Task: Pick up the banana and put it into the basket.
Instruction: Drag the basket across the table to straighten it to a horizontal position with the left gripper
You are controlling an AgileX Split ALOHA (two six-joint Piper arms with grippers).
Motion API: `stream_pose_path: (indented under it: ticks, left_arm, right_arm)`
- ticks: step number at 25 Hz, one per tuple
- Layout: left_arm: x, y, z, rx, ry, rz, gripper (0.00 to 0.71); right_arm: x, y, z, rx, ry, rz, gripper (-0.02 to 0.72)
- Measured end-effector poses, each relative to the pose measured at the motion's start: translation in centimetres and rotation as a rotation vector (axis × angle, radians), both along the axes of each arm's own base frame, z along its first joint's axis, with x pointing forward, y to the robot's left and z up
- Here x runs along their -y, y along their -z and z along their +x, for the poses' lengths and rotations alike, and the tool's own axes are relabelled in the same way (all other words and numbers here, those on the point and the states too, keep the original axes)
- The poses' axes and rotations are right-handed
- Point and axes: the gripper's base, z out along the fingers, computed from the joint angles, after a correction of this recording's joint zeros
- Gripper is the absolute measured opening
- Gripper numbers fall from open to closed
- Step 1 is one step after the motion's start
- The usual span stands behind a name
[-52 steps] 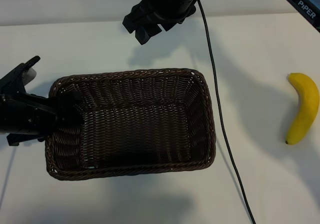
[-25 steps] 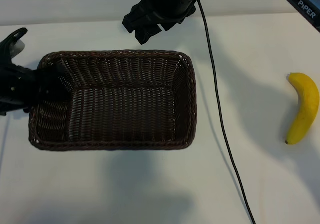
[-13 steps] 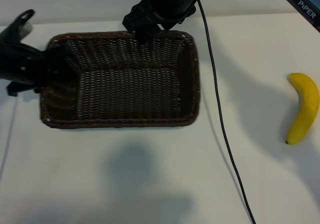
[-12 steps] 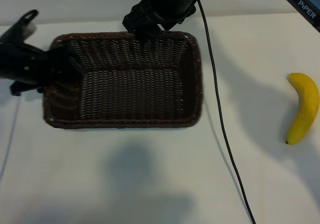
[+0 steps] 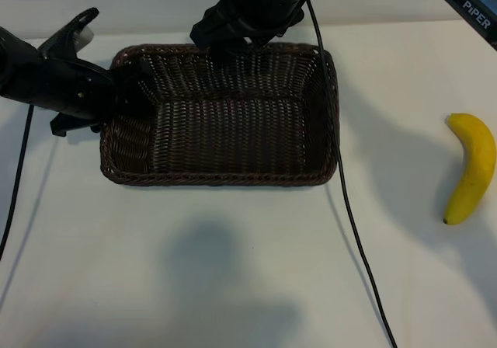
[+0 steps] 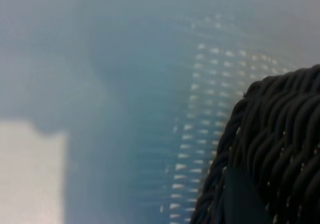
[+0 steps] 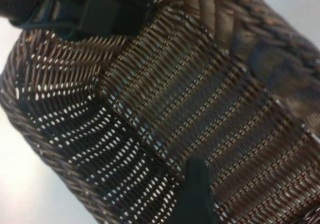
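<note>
The dark-brown wicker basket sits at the table's back centre-left. My left gripper is shut on its left rim; in the left wrist view the braided rim lies against one dark finger. My right gripper hangs open above the basket's far rim with nothing in it. The right wrist view looks down into the basket past one fingertip, with the left gripper at the rim. The yellow banana lies alone on the table at the far right.
A black cable runs down from the right arm across the table, between basket and banana. White table surface lies open in front of the basket and around the banana. Part of a blue-black machine sits at the top right corner.
The left gripper has carried the basket by its rim away from the front, toward the back of the table and to the right. Right gripper and banana have stayed in place.
</note>
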Motion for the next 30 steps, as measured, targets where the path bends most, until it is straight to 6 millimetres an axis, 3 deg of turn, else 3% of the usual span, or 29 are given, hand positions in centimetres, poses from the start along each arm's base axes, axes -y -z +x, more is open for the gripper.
stream_pose_path:
  ticks: [7,24,26,30]
  left_arm:
    - [0.1,2.1,0.4,-0.059,-0.033,-0.016,0.348]
    - [0.3,2.3,0.3,-0.072,-0.023,-0.049,0.347]
    - [0.4,2.3,0.3,-0.072,-0.02,-0.054,0.388]
    - [0.5,2.2,0.2,-0.079,-0.011,-0.061,0.555]
  right_arm:
    - [-0.1,0.0,-0.1,-0.009,-0.002,0.016,0.57]
    - [-0.2,0.0,-0.1,-0.011,-0.002,0.021,0.57]
    - [-0.2,0.0,-0.1,-0.011,-0.002,0.021,0.57]
    - [-0.2,0.0,-0.1,-0.011,-0.002,0.021,0.57]
